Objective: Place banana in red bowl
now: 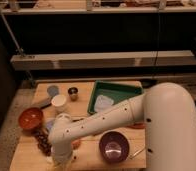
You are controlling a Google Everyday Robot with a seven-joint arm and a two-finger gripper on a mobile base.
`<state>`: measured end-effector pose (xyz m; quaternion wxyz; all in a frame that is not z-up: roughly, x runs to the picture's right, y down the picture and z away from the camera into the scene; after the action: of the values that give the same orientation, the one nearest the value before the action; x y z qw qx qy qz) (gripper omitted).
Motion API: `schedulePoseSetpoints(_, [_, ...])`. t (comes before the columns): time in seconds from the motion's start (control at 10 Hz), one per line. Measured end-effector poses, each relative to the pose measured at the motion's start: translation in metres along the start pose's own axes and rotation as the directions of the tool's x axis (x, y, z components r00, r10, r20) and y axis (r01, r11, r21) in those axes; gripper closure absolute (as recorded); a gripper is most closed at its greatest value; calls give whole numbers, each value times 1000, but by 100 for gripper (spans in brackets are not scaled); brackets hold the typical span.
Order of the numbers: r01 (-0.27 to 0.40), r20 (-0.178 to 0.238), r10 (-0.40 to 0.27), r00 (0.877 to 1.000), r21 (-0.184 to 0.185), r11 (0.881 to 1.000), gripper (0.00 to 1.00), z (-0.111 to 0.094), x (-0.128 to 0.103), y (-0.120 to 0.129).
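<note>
1. Worktop [26, 155]: wooden and carrying everything. The hand is working at its near edge.
2. Arm [116, 117]: it sweeps in from the right with the wrist bent straight down, which looks like a pose for a top-down pick.
3. Purple bowl [114, 146]: just right of the hand, and the wrong bowl.
4. Red bowl [31, 118]: left of the hand and farther out, with nothing showing inside.
5. Hand [61, 160]: low against the worktop. Whether it is open or closed, I cannot tell.
6. Banana: can't spot it, so it is probably hidden beneath the hand.
</note>
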<state>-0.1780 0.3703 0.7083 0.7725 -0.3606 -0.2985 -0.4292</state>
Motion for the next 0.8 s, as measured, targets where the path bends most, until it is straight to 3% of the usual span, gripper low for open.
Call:
schedulePoseSetpoints(0.2, [2, -27, -2, 1000, -5, 1000, 95, 5, -2, 2])
schedulePoseSetpoints(0.3, [0, -27, 0, 1000, -6, 1000, 99, 5, -2, 3])
schedulePoseSetpoints(0.6, [1, -31, -1, 1000, -3, 1000, 100, 1, 0, 5])
schedulePoseSetpoints(0.8, [15, -32, -13, 999, 48, 999, 100, -24, 4, 0])
